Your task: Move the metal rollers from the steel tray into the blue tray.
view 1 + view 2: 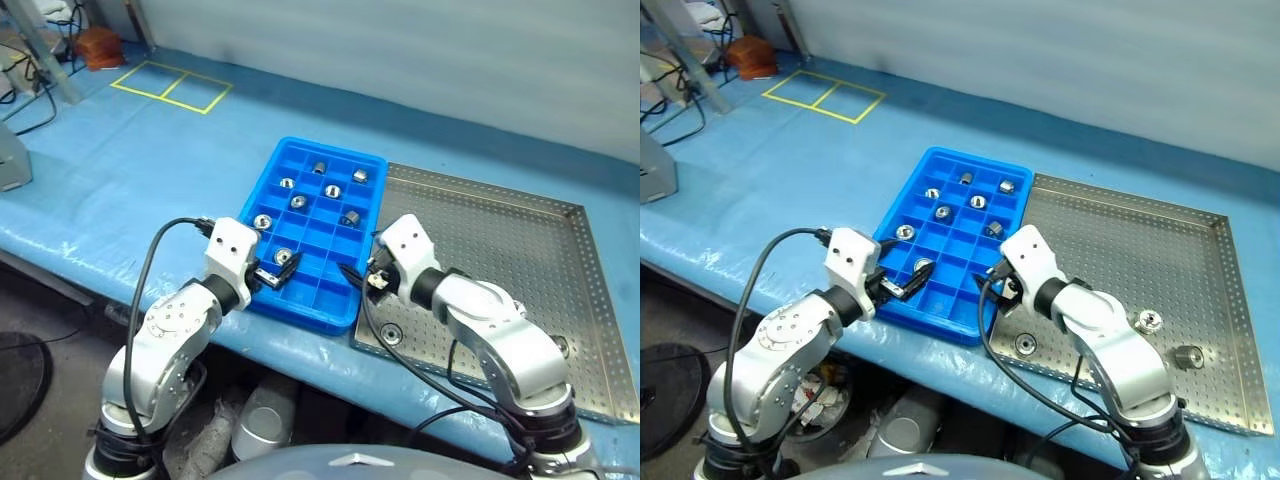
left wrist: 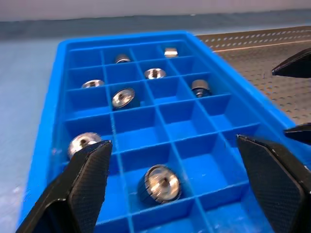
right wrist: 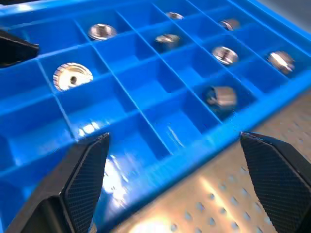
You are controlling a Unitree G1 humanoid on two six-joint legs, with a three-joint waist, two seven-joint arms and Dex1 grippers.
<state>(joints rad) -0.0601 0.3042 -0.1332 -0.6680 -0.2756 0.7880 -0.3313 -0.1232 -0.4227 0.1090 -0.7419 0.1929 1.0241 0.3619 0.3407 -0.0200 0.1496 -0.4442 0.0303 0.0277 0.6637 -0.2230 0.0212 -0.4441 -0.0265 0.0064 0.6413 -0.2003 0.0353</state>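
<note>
Rollers (image 1: pixel 1150 320) remaining to be moved lie in the steel tray (image 1: pixel 1200 250), on the near part of its perforated floor: I count three in the right eye view, one near the blue tray's near corner, two further along toward the far end of that near rim. Several more already sit in compartments of the blue tray (image 1: pixel 262 180), which lies just beside the steel tray's left rim.

I have my right gripper (image 1: pixel 358 277) hanging over the seam between the two trays, jaws spread wide and holding nothing, pointing back toward the blue tray. My left gripper (image 1: pixel 270 276) sits at the blue tray's near left side, jaws also wide and empty; a roller (image 2: pixel 159 183) rests in the compartment just ahead of its fingers.

What the next move turns on, as I judge it: the loose rollers lie behind and to the right of my right jaws, on the steel tray side, so that arm is clearly the nearer one and has to swing away from the blue tray to reach them. The nearest one lies flat, hole up, so its axis stands vertical.

Both trays rest on a blue covered bench. On its far part I see yellow tape squares, and cables at the left.
</note>
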